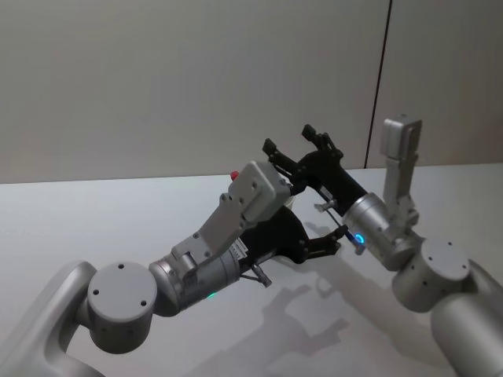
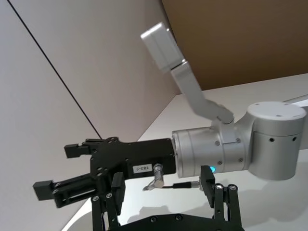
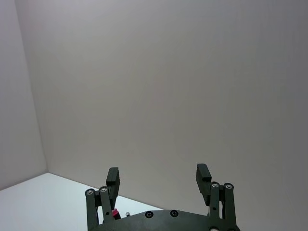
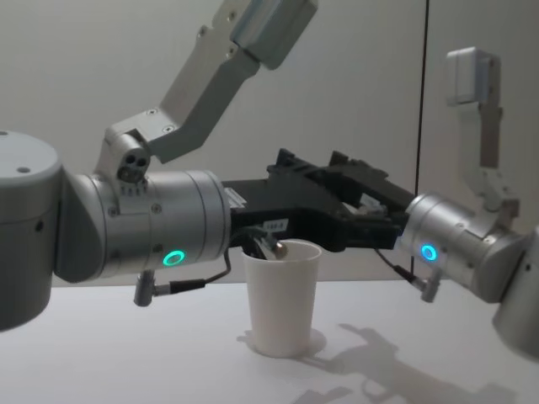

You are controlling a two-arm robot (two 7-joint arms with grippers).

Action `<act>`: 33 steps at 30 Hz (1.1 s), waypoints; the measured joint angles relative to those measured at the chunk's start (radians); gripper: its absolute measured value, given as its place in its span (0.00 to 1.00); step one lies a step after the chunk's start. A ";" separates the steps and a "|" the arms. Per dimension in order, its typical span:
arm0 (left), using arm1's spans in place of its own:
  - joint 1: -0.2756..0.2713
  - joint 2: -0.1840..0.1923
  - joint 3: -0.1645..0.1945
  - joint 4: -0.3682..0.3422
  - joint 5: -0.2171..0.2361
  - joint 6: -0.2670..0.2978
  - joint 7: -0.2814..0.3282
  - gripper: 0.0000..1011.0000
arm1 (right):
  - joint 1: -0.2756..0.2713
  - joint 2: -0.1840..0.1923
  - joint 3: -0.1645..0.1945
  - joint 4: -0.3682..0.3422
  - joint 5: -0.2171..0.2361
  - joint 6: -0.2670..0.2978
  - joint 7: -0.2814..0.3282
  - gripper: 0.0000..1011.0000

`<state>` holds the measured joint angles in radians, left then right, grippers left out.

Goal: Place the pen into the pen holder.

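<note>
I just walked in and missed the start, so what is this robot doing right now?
Both arms are raised over a white table, crossing in front of the robot. The left gripper and the right gripper are both open and hold nothing. A white paper cup, the pen holder, stands upright on the table beneath them.

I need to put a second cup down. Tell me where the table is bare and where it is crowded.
Bare table lies to the robot's left, between the wall and the left arm, and in front of the pen holder in the chest view. The middle is crowded: the left gripper and right gripper, both open, cross there above the cup.
</note>
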<state>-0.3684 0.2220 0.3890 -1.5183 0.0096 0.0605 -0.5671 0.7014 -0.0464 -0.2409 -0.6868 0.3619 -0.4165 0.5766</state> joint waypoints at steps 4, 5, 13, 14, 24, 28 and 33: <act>0.000 0.000 0.000 0.000 0.000 0.000 0.000 0.99 | -0.040 0.015 0.003 -0.075 -0.018 0.030 -0.024 0.99; 0.000 0.000 0.000 0.000 0.000 0.000 0.000 0.99 | -0.046 0.018 0.004 -0.087 -0.021 0.034 -0.028 0.99; 0.000 0.000 0.000 0.000 0.000 0.000 0.000 0.99 | -0.098 0.043 0.013 -0.189 -0.057 0.073 -0.060 0.99; 0.000 0.000 0.000 0.000 0.000 0.000 0.000 0.99 | -0.100 0.045 0.014 -0.195 -0.059 0.074 -0.061 0.99; 0.000 0.000 0.000 0.000 0.000 0.000 0.000 0.99 | -0.123 0.067 0.029 -0.243 -0.080 0.091 -0.067 0.99; 0.000 0.000 0.000 0.000 0.000 0.000 0.000 0.99 | -0.127 0.071 0.032 -0.252 -0.084 0.094 -0.068 0.99; 0.000 0.000 0.000 0.000 0.000 0.000 0.000 0.99 | -0.131 0.075 0.035 -0.260 -0.088 0.097 -0.068 0.99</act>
<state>-0.3684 0.2220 0.3890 -1.5183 0.0096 0.0605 -0.5671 0.5705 0.0290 -0.2061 -0.9463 0.2741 -0.3194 0.5082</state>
